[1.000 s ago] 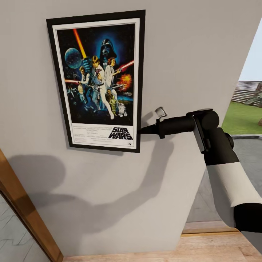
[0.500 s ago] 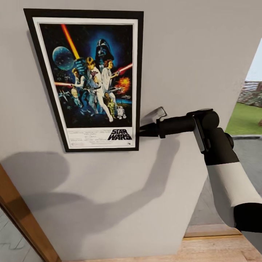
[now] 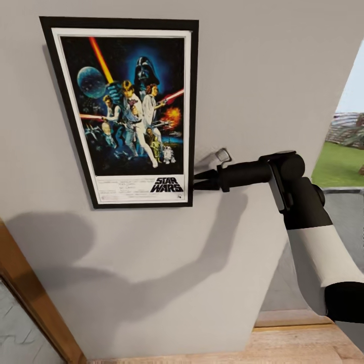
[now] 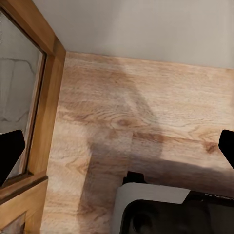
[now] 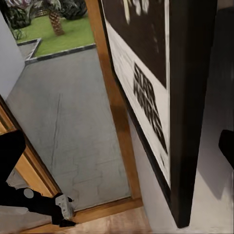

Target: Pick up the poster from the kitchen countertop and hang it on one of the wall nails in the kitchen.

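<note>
The black-framed Star Wars poster sits flat against the pale-grey wall, nearly upright with a slight lean. My right gripper is at the frame's lower right edge, level with the title. In the right wrist view its fingers stand wide apart, open, with the frame's edge between them, close to one fingertip. My left gripper hangs low over the wooden floor, open and holding nothing. No nail is visible. The kitchen countertop is out of view.
A wooden door frame runs up the lower left beside the wall. At the right, a doorway opens onto grey paving and a lawn. My own base is below the left gripper.
The poster has swung from a clear tilt to nearly upright on the wall. My right gripper's fingers, pinched at the frame edge before, now look parted. The arm has hardly moved.
</note>
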Robot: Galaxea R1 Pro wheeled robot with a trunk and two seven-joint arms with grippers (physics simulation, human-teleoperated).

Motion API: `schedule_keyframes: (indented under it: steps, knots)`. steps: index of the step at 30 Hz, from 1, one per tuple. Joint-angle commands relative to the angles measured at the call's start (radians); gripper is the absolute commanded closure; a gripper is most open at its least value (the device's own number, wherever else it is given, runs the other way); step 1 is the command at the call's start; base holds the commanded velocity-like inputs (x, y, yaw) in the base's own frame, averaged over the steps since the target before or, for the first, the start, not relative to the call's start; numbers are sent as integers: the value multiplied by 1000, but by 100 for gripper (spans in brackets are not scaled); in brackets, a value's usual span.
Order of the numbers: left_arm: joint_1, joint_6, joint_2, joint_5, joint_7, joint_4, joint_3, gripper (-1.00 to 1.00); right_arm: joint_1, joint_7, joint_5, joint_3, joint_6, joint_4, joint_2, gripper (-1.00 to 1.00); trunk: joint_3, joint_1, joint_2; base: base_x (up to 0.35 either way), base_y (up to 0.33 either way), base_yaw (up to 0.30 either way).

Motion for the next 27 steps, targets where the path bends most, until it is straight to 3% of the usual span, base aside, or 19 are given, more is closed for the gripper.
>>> schedule_keyframes:
  steps: [1,12,17,22,24,27]
  knots:
    - [0,7,-1,0,-5,-3,3,-100,-1,3,9,1,8,-2,-1,-100,-2,0,-2,-309,0,0]
    - [0,7,-1,0,-6,-4,3,-100,9,6,5,6,4,-58,1,-100,-2,0,-2,-324,0,0]
    - [0,8,-1,0,-6,-3,4,-100,68,8,4,8,1,-144,1,-100,-2,0,-2,-116,0,0]
    - [0,8,-1,0,-6,-3,4,-100,209,11,4,9,-74,-205,0,-100,-2,0,-2,-24,0,0]
    - [0,8,-1,0,-6,-3,4,-100,293,11,8,9,-138,-216,-1,-100,-2,0,-2,-8,0,0]
    - [0,8,-1,0,-6,-3,4,-100,471,10,16,8,-262,-222,-2,-100,-2,0,-2,-3,0,0]
